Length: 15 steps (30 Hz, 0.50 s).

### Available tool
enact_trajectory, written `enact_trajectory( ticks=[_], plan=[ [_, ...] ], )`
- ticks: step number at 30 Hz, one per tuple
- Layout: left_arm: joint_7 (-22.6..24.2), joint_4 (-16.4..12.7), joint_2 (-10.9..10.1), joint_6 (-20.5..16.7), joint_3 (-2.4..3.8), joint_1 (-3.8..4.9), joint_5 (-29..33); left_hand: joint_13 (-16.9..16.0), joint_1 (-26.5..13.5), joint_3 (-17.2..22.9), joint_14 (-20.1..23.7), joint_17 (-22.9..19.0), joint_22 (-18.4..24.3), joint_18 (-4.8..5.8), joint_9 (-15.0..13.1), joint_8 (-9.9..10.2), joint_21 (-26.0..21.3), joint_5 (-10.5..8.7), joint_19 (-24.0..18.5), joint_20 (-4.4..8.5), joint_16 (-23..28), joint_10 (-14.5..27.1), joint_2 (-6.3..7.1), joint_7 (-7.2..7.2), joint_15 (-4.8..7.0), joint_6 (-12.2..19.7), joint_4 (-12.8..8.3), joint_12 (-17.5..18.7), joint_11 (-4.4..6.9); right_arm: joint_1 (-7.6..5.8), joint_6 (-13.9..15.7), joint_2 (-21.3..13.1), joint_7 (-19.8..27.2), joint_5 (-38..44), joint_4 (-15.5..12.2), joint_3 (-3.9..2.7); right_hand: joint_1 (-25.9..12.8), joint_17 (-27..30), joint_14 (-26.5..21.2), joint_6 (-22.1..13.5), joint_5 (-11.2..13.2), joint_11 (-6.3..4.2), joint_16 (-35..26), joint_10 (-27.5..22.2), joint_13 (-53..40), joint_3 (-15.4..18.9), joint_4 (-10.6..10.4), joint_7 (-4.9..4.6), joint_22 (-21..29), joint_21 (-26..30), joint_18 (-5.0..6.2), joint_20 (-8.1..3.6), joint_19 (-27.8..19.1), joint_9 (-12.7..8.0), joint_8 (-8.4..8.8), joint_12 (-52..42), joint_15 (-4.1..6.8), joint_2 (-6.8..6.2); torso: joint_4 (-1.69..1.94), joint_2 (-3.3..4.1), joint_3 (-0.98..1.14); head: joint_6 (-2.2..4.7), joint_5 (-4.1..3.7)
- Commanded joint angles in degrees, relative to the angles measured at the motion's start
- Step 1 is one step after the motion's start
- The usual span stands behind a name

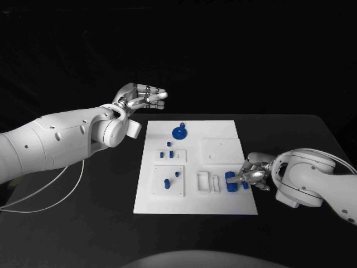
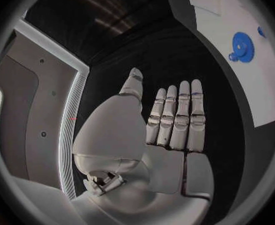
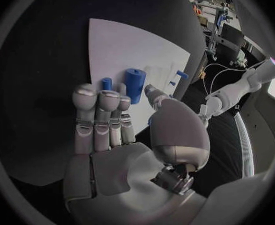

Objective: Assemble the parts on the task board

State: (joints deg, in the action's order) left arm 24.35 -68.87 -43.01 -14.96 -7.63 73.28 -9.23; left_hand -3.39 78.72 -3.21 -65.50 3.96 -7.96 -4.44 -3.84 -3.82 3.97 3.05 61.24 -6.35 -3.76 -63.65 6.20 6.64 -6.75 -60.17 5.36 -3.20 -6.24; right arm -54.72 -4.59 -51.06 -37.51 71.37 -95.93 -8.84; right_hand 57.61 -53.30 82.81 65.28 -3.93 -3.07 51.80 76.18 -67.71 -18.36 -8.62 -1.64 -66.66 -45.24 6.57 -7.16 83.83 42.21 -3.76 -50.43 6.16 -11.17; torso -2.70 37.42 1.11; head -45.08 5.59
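Now my right hand hovers, fingers curled and holding nothing, over the blue cylinder at the task board's right edge, poised to grasp; my left hand waits far-left, fingers apart and holding nothing.

L hand raised, fingers straight and together, holding nothing. R hand low, fingers curled, nothing gripped.

Head camera looks down on the table; each wrist fisheye sits close behind its hand; all share the task board
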Motion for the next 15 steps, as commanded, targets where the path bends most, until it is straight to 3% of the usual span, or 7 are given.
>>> enact_trajectory(
  ticks=[1,7,15],
  plan=[
    [0.02,-0.17,0.15,1.25,0.03,-0.03,0.22,-0.01,-0.05,0.08,0.13,0.0,0.39,0.32,0.02,0.21,0.39,-0.19,0.4,-0.04,0.26,0.46,0.59,0.05,-0.42,0.49,0.68,-0.18,0.05,0.02,-0.87,0.52,-0.28,3.57,0.44,0.35,0.13,-0.12,0.12,-0.3,-0.12,0.37,0.24,0.07,0.0,-0.28,-0.23,-0.11,-0.13,-0.38,-0.5,-0.06,3.15,0.18,0.06,0.33,-0.04,-0.33,-0.02,0.04,0.01,-0.05,-0.09],
    [0.05,-0.26,0.36,1.87,0.03,-0.03,0.27,-0.01,-0.07,0.1,0.15,0.0,0.5,0.31,0.02,0.22,0.4,-0.19,0.42,-0.05,0.27,0.48,0.47,0.05,-0.43,0.5,0.74,-0.18,0.04,0.02,-0.73,1.67,-0.31,4.05,1.1,0.98,-0.32,-0.15,0.11,-0.34,0.43,0.38,0.15,0.09,0.06,-0.72,-0.15,-0.11,-0.47,-0.85,-0.63,-0.06,3.2,0.39,0.07,0.5,-0.06,-0.41,-0.1,0.03,0.02,-0.3,0.4],
    [0.0,-0.29,0.49,2.85,0.02,-0.03,0.28,-0.01,-0.18,0.05,0.25,-0.01,0.79,0.31,0.02,0.21,0.4,-0.2,0.42,-0.09,0.27,0.61,0.39,0.08,-0.46,0.6,0.86,-0.17,-0.01,0.0,-0.66,3.09,-0.39,5.33,2.07,1.92,-0.62,-0.15,0.11,-0.42,0.76,0.37,-0.01,0.05,0.19,-1.69,0.07,-0.11,-0.58,-0.82,-0.76,-0.12,3.18,0.61,0.08,0.77,-0.04,-0.5,-0.08,0.0,-0.02,-0.26,0.25]
  ],
)
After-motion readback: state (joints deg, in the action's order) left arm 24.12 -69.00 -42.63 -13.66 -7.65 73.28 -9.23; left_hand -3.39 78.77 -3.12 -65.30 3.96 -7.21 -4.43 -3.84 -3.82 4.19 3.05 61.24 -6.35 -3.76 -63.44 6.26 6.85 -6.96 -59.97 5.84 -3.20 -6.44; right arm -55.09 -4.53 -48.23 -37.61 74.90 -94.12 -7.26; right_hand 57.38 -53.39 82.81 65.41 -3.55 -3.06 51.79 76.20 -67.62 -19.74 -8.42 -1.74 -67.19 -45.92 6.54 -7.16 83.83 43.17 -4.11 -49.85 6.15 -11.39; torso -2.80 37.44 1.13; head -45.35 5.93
